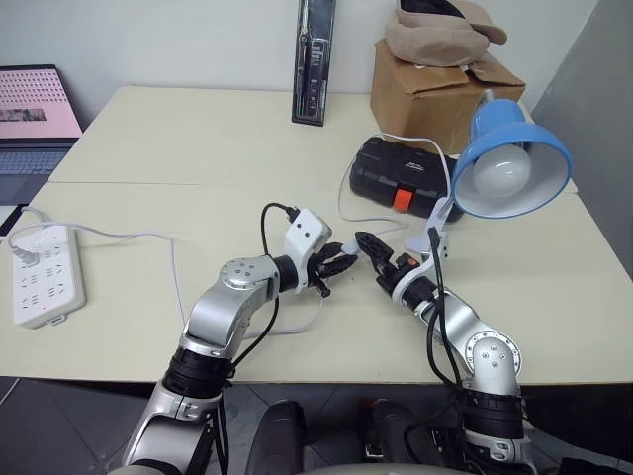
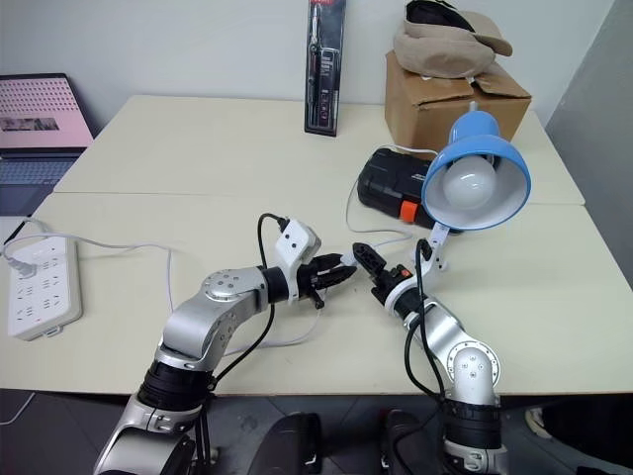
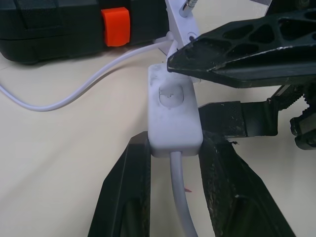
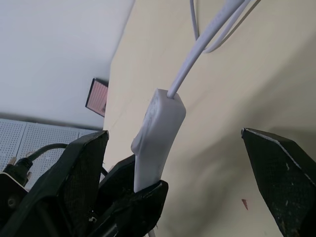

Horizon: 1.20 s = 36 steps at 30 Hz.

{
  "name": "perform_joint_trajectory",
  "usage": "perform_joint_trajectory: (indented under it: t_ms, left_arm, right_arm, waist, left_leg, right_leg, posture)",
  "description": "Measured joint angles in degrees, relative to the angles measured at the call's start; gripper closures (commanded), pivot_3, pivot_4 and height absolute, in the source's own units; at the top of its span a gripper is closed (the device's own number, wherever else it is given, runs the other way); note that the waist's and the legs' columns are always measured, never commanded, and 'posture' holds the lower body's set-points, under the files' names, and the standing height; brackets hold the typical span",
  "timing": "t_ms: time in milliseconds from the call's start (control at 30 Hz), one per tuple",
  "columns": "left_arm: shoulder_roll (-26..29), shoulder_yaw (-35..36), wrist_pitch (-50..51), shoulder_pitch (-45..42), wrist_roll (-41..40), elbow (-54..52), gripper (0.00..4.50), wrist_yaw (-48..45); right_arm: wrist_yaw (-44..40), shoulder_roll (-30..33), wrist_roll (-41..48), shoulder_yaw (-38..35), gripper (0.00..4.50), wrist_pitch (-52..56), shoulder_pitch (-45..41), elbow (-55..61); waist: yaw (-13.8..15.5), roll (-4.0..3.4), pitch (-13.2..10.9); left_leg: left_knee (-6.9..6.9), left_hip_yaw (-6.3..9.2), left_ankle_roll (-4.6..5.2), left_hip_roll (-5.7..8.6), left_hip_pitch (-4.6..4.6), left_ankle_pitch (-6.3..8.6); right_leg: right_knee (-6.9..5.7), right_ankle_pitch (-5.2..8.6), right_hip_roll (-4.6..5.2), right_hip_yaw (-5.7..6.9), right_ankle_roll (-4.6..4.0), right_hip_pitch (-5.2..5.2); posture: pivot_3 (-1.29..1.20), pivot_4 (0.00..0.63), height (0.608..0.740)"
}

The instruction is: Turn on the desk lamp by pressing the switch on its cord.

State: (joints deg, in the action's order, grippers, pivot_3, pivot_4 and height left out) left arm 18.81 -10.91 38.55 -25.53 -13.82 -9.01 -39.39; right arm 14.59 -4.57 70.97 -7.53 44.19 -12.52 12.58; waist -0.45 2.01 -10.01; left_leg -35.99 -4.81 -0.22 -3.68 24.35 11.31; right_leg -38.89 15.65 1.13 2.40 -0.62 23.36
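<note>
From the head, a black case (image 1: 401,170) and the desk lamp (image 1: 509,163) are standing beyond both hands on the worktop (image 1: 198,148). At the left wrist, the left hand (image 3: 173,148) is pinching the switch (image 3: 173,111), the cord (image 3: 180,197) trailing between its fingers. At the right wrist, the right hand (image 4: 187,163) is spreading wide around that switch.

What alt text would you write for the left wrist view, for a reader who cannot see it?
The left claw grips the white switch by its sides, while a black finger of the open right claw hovers over it. The cord curves past a black case.
</note>
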Motion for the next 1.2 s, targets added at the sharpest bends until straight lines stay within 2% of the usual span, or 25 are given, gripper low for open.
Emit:
perform_joint_trajectory:
  t_ms: [333, 433, 933, 1200]
  left_arm:
    - [0.07, 0.00, 0.00, 0.01, -0.01, -0.22, 3.46, 0.01]
    - [0.07, 0.00, 0.00, 0.00, -0.02, -0.24, 3.46, 0.01]
    - [0.24, -0.21, 0.28, 0.08, -0.01, -0.21, 3.46, -0.09]
    - [0.25, -0.21, 0.27, 0.08, -0.03, -0.21, 3.46, -0.10]
  right_arm:
    - [-0.01, 0.00, 0.50, 0.77, 0.00, -0.08, -0.19, -0.01]
    - [0.02, 0.00, 0.59, 1.00, 0.52, -0.07, -0.24, -0.03]
    - [0.03, -0.01, 1.25, 2.36, 3.92, -0.16, -0.62, -0.38]
    - [0.04, -0.01, 1.31, 2.59, 4.02, -0.30, -0.62, -0.37]
  waist:
    - [0.00, 0.00, 0.00]
    - [0.01, 0.00, 0.00]
    - [0.00, -0.01, -0.01]
    - [0.01, -0.01, -0.01]
  left_leg:
    - [0.00, 0.00, 0.00, -0.01, 0.00, 0.00]
    - [0.00, 0.00, 0.00, -0.01, 0.00, 0.00]
    - [0.02, 0.00, 0.00, -0.01, 0.01, 0.00]
    - [0.02, 0.00, 0.00, -0.01, 0.03, 0.00]
  right_leg:
    - [0.00, 0.00, 0.00, 0.00, 0.00, 0.00]
    - [0.00, 0.00, 0.00, 0.00, 0.00, 0.00]
    - [0.01, 0.00, 0.00, 0.00, 0.00, 0.03]
    - [0.01, 0.00, 0.00, 0.00, 0.00, 0.04]
  posture:
    - [0.00, 0.150, 0.740]
    - [0.00, 0.150, 0.740]
    - [0.00, 0.150, 0.740]
    - [0.00, 0.150, 0.740]
